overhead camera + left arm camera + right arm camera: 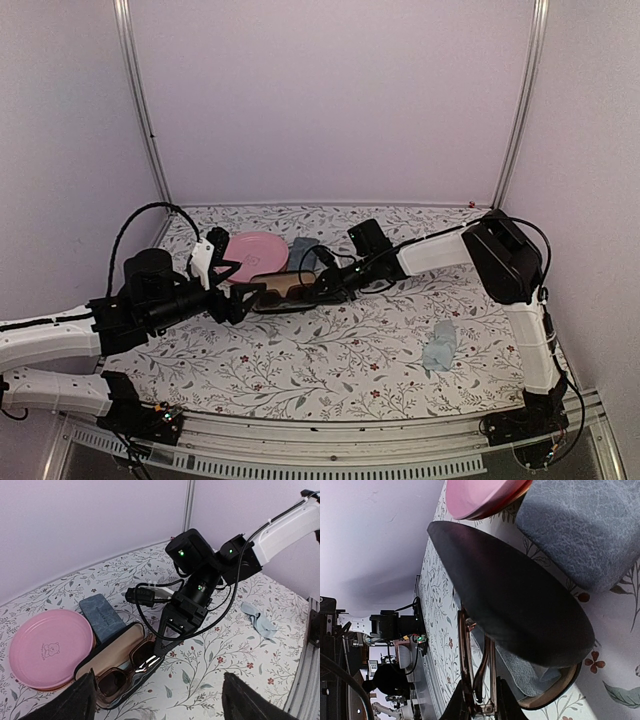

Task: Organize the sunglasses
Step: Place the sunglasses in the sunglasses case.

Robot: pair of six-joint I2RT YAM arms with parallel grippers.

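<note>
The reddish-brown sunglasses (125, 670) with dark lenses lie folded in the open black oval case (107, 652), on a light blue cloth (522, 672). My right gripper (482, 707) is shut on the right end of their frame (470, 670), at the case's rim; it shows in the top view (318, 290) and the left wrist view (161, 647). My left gripper (167, 700) is wide open and empty, just in front of the case, at its left end in the top view (232, 300). The pale pinkish pair is out of view.
A pink plate (255, 255) lies behind the case at the left. The grey-blue rectangular case (303, 255) lies beside it, close to the black case's lid (510, 605). A second light blue cloth (440, 345) lies at the front right. Side walls enclose the table.
</note>
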